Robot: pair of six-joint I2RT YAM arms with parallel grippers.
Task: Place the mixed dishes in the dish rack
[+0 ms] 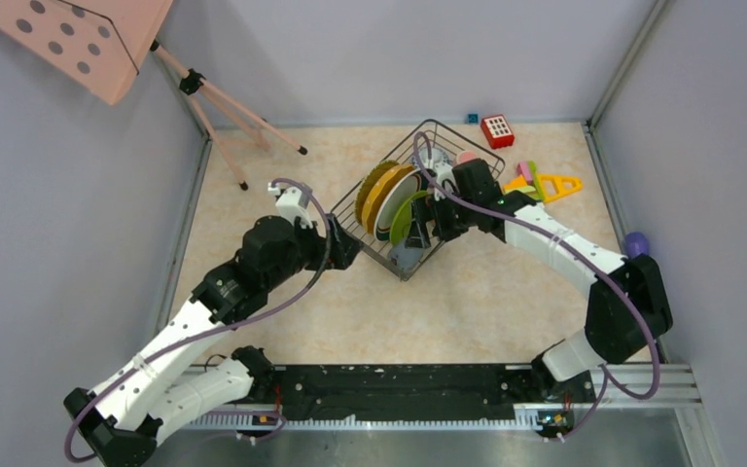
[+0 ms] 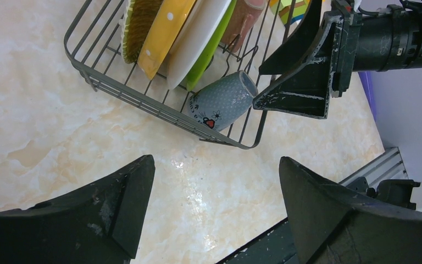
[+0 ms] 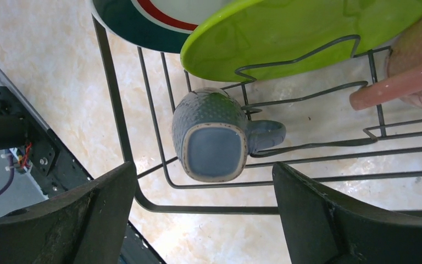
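Bumps from the wide-spread right claw could roll the grey dotted mug lying sideways in the dark wire dish rack.

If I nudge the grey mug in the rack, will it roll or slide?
The grey mug lies on its side on the rack wires, so it may rock, but its handle, resting on a wire, would probably stop a full roll. It looks like rigid ceramic with a dimpled surface: likely decent grip, yet chip-prone.

pale grey walls enclose a beige marbled tabletop; a pink dotted board on a pink tripod stands well beyond the left gripper, to its left.
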